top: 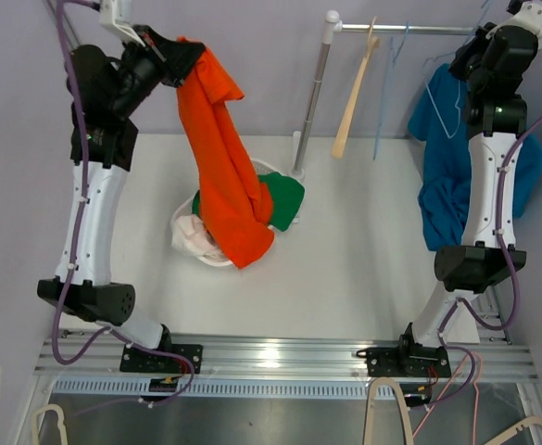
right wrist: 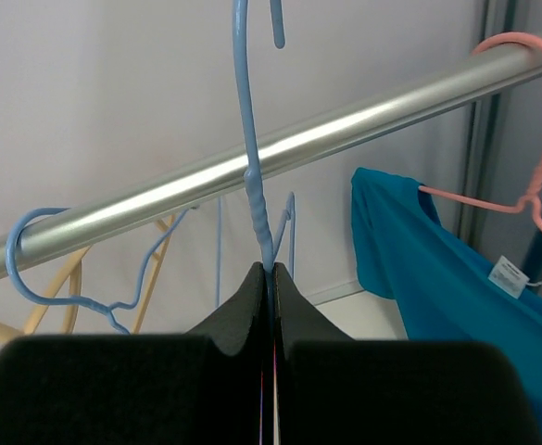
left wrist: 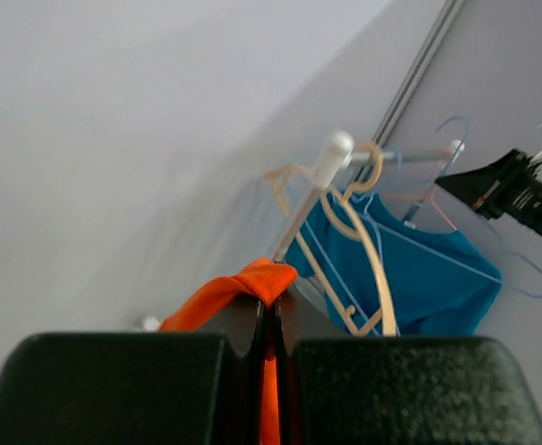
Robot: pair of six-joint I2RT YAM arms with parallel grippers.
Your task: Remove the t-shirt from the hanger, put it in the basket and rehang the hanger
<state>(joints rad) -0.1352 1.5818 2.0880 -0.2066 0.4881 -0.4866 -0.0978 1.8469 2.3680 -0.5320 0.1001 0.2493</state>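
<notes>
Clamped in the left gripper [left wrist: 269, 311], the orange t-shirt [top: 224, 176] hangs below it, over a basket [top: 185, 243]. The right gripper [right wrist: 271, 278] pinches 1 blue hanger [right wrist: 250, 176] by its stem, with the rail [right wrist: 345, 139] above and a teal shirt [right wrist: 419, 269] beside it.

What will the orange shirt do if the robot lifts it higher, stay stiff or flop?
Probably flop: the orange cloth t-shirt droops in long folds from the left hand, which pinches one bunched edge. It seems light, since that small pinch holds it up. Its bottom end may swing over the white basket.
</notes>
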